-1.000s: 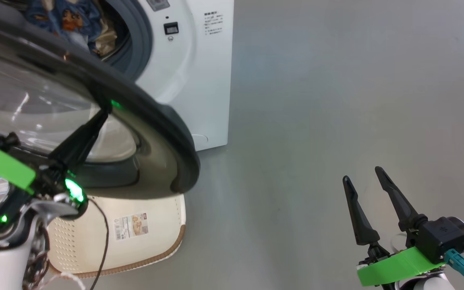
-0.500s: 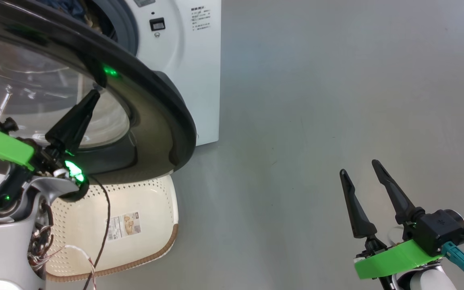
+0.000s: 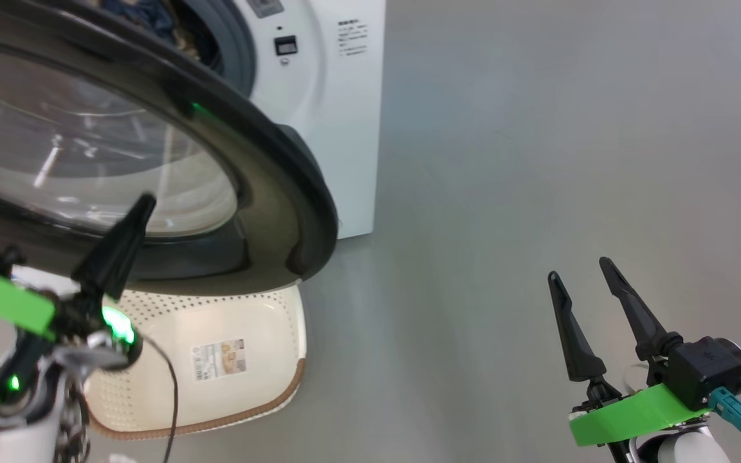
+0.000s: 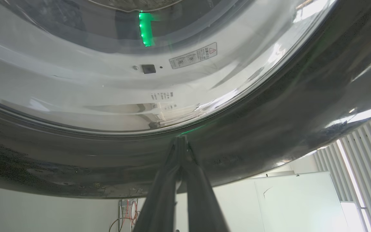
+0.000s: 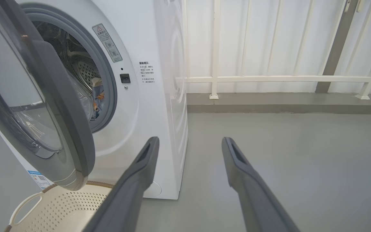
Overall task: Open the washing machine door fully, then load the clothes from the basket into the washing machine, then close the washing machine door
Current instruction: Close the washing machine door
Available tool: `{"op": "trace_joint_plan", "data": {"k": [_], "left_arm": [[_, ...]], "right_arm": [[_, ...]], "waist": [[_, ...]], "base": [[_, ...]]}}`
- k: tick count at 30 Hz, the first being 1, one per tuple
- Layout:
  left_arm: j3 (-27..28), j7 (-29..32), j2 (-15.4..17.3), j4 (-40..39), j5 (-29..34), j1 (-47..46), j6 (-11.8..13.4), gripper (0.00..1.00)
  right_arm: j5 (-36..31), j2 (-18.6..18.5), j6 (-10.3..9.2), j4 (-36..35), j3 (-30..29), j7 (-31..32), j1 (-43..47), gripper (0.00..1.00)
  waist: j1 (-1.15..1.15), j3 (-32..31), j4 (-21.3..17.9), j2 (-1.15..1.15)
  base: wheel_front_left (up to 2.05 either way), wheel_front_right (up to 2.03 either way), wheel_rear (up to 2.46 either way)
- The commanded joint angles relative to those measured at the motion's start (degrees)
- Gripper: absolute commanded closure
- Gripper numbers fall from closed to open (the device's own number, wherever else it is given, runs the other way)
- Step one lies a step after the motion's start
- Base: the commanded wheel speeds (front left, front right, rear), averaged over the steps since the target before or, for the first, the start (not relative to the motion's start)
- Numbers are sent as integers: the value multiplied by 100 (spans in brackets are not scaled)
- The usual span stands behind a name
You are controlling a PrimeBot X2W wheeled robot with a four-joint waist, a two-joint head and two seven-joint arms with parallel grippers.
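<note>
Washing machine door (image 3: 280, 167), half open at near left, is no longer being pushed by my left pincer (image 4: 180, 140), fingers pinched together and empty, tip now nearer its lower rim than a second ago. Clothes (image 5: 97, 92) are lying in the drum (image 5: 83, 72), so only closing is remaining.

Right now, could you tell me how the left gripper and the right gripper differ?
The left gripper is shut, fingers together; the right gripper is open, fingers apart. The left gripper is just clear of the washing machine door; the right gripper hangs over the floor. Both hold nothing.

Bare laundry test room: washing machine (image 5: 140, 122), grey floor (image 5: 301, 154), white railing (image 5: 269, 78).
</note>
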Motion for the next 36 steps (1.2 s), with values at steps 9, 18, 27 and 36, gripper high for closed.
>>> {"op": "trace_joint_plan", "data": {"k": [9,18,27,36], "left_arm": [[694,-438,-97,-1387,608,1412,-61,0],[1073,-919,-401,-2246,983,2452,-61,0],[1118,-1626,-373,-2731,2083,2969,-61,0],[476,-3324,359,-2709,5701,3479,-17,0]], "right_arm": [[-5,0,9,-130,82,-67,206,0],[-17,6,9,-100,79,-66,401,0],[-28,9,9,-133,105,-21,501,0],[-56,-24,9,-184,68,38,597,0]], "waist": [[0,-310,412,0],[0,-593,647,0],[0,-729,718,0],[0,-860,753,0]], "base": [[0,0,0],[0,0,0],[0,0,0],[0,0,0]]}}
